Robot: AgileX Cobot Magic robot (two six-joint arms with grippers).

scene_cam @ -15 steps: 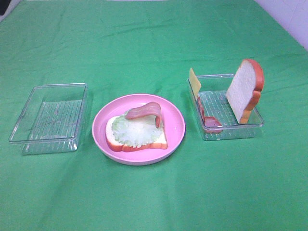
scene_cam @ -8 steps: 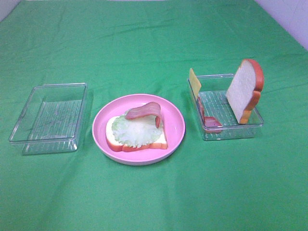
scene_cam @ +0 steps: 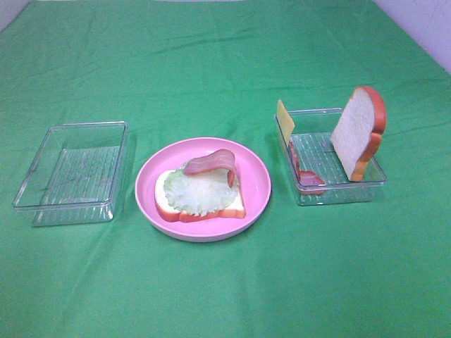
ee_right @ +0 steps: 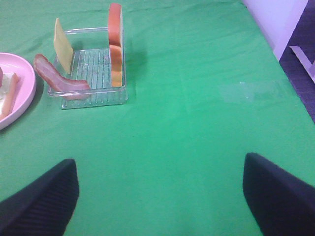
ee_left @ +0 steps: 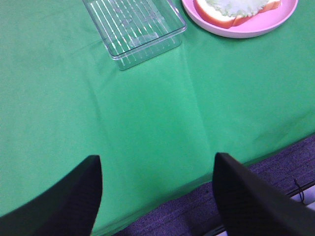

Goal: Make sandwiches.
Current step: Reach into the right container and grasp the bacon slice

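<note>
A flat bread slice (scene_cam: 204, 208) is laid on the pink plate (scene_cam: 259, 184), lettuce (scene_cam: 194, 189) is spread over it, and 1 meat strip (scene_cam: 211, 163) is curled on top. In the right tray (scene_cam: 338, 193) an upright bread slice (scene_cam: 356, 134) is stood on its edge, a cheese square (scene_cam: 285, 116) is leaned at a far corner, and 1 more meat piece (scene_cam: 308, 179) is laid along the side nearest the plate. The left tray (scene_cam: 42, 204) is set beside the plate. The left gripper (ee_left: 157, 160) and the right gripper (ee_right: 160, 161) are spread wide above the green cloth (scene_cam: 225, 56), and nothing is gripped by them
</note>
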